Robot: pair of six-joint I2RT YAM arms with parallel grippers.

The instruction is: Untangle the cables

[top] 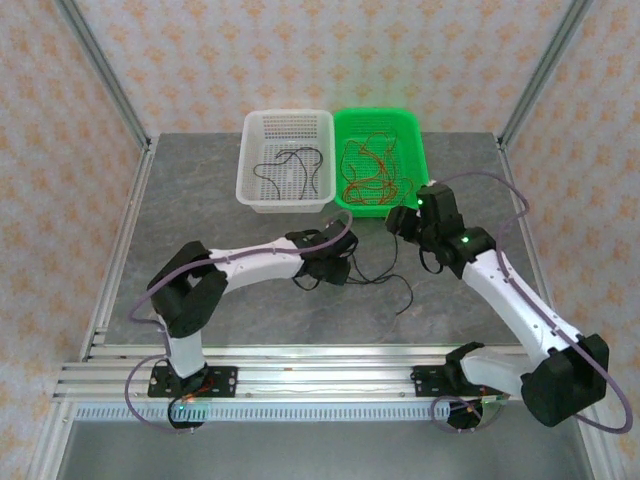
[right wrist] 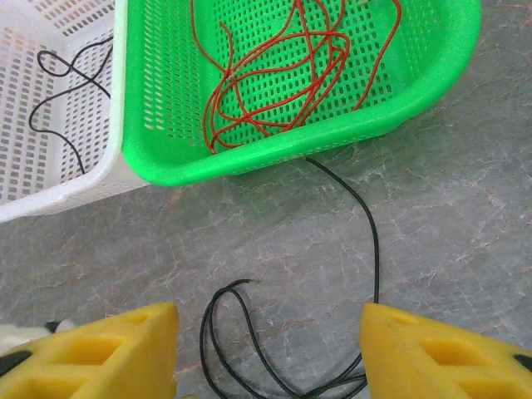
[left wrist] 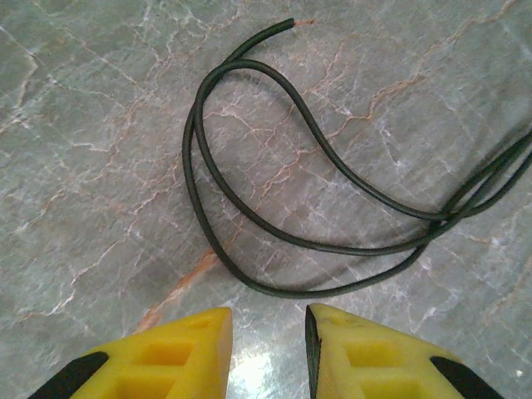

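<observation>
At table centre, left gripper (left wrist: 268,320) low over table (top: 200,200), jaws narrowly apart, nothing between. Loops of black cable (right wrist: 375,249) lie just ahead of its fingertips, not touching. Opposite, right gripper (right wrist: 270,320) gapes wide, empty, above same cable near green basket (right wrist: 249,166). Cable runs from basket's near wall toward arms, then coils sideways between 2 grippers (stripped end points away from left fingers). Tangled red cables (top: 365,175) lie in green basket, black cables (top: 290,165) in white basket (top: 255,190). Grey marble-look tabletop, floral wallpaper, aluminium posts.
</observation>
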